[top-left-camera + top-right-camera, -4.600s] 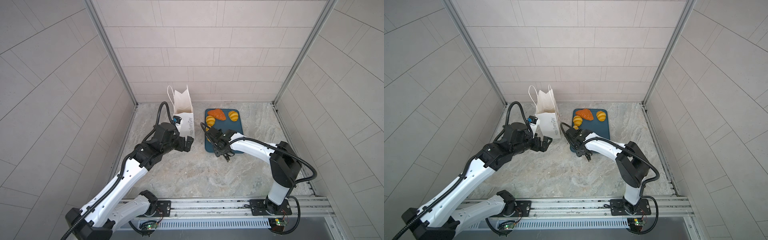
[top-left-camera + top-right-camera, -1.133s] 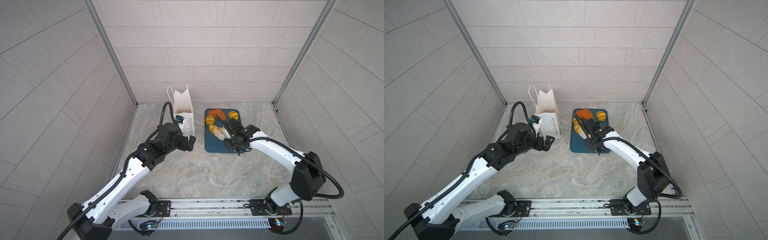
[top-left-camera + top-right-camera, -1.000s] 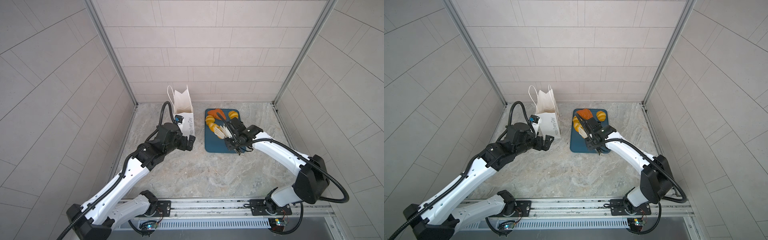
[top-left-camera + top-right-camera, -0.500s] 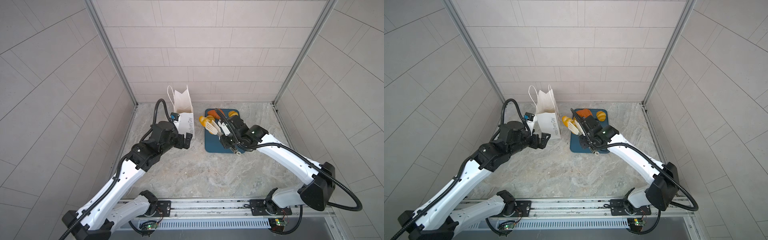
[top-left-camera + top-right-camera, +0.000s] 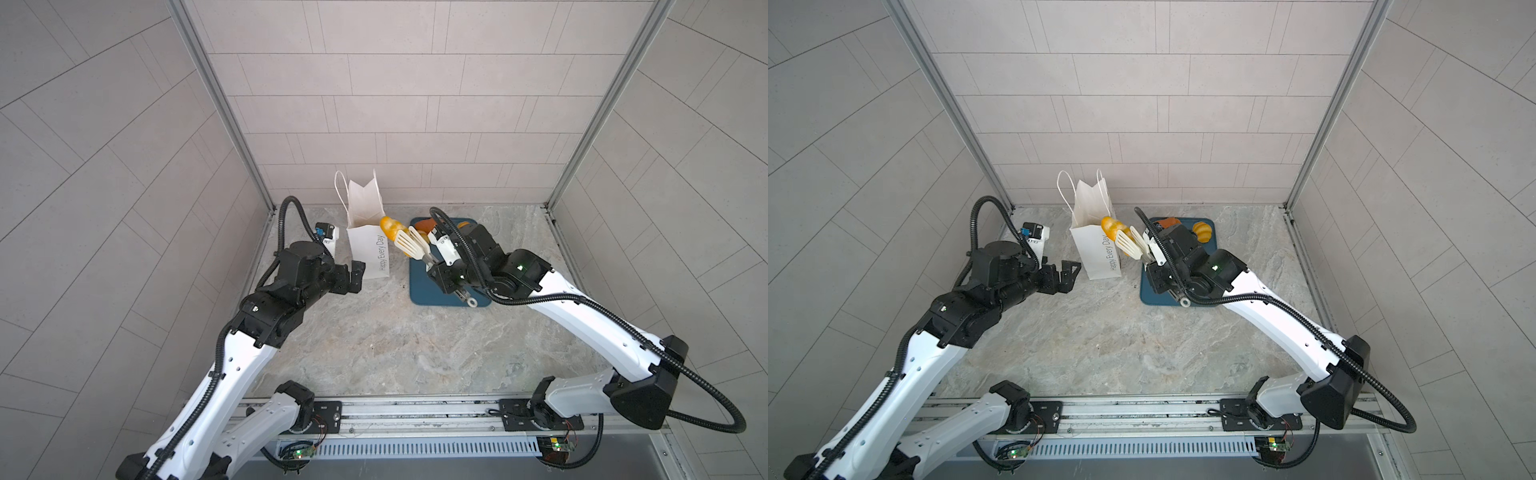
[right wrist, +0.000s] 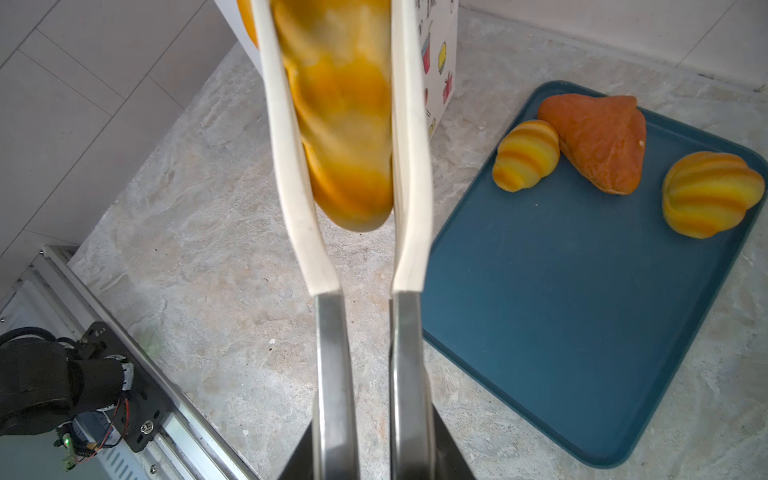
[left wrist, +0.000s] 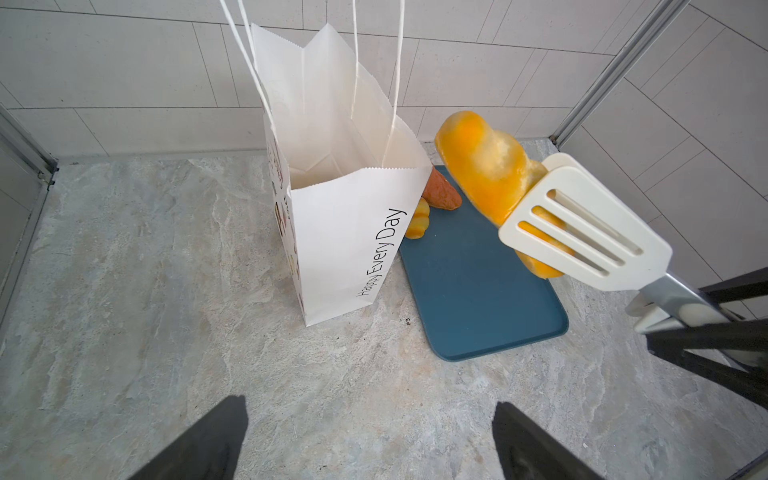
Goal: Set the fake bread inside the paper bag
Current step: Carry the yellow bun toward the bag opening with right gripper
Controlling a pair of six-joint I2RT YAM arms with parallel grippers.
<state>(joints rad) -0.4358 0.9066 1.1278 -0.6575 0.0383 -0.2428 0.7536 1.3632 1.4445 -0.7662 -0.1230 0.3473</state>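
Note:
The white paper bag [image 5: 365, 245] [image 5: 1096, 249] [image 7: 345, 232] stands upright with its mouth open. My right gripper [image 5: 434, 266] [image 5: 1152, 259] [image 6: 372, 436] is shut on white slotted tongs [image 5: 409, 245] [image 7: 582, 232] [image 6: 286, 166]. The tongs pinch a long golden piece of fake bread [image 5: 390, 224] [image 5: 1111, 226] [image 7: 486, 166] [image 6: 345, 124] in the air, at the height of the bag's rim and just beside its right edge. A striped croissant [image 6: 525, 153], an orange-brown triangle [image 6: 598, 141] and a striped roll [image 6: 710, 193] lie on the teal tray [image 6: 582, 291]. My left gripper [image 5: 353, 276] [image 5: 1069, 272] [image 7: 370, 436] is open and empty, low by the bag's left front.
The teal tray [image 5: 428, 291] [image 5: 1154, 295] [image 7: 478, 291] lies right of the bag on the marble floor. Tiled walls with metal corner posts [image 5: 224, 108] close in the back and sides. A rail [image 5: 415, 411] runs along the front.
My right arm has lifted the tongs with the long bread off the tray and carried it left and up to the bag's rim. The left gripper stayed open beside the bag.

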